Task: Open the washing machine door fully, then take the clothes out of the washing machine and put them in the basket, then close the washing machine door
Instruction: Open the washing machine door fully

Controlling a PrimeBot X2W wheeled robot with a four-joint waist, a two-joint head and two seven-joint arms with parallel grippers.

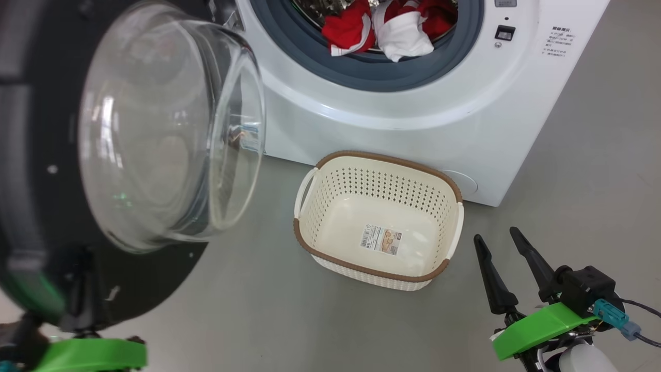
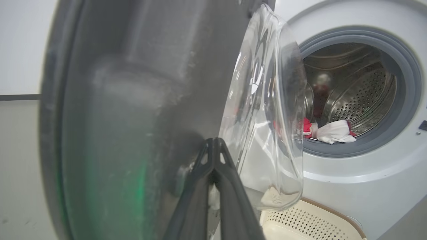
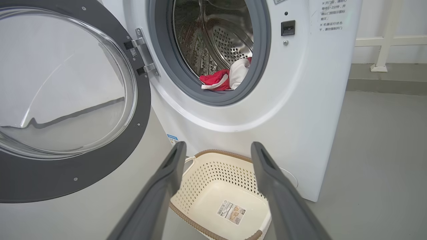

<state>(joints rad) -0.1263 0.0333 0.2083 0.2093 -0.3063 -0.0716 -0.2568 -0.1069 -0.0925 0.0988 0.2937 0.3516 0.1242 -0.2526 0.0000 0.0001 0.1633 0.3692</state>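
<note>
The washing machine point(image 1: 413, 129) stands ahead with its drum open. Its door point(image 1: 31, 155) is swung out to the left, the glass bowl point(image 1: 155, 144) bulging toward the machine. Red and white clothes point(image 1: 351, 31) lie at the drum's front lip, also seen in the right wrist view point(image 3: 217, 80). The basket point(image 1: 387, 155) sits on the floor before the machine, holding nothing but a sticker. My left gripper point(image 2: 214, 143) is shut, fingertips against the door's dark rim point(image 2: 133, 100). My right gripper point(image 1: 496, 236) hangs open just right of the basket, nothing between its fingers point(image 3: 166, 180).
Grey floor point(image 1: 594, 181) stretches to the right of the machine. A white rail point(image 3: 383, 40) runs along the back wall at the right. The open door fills the space at my left.
</note>
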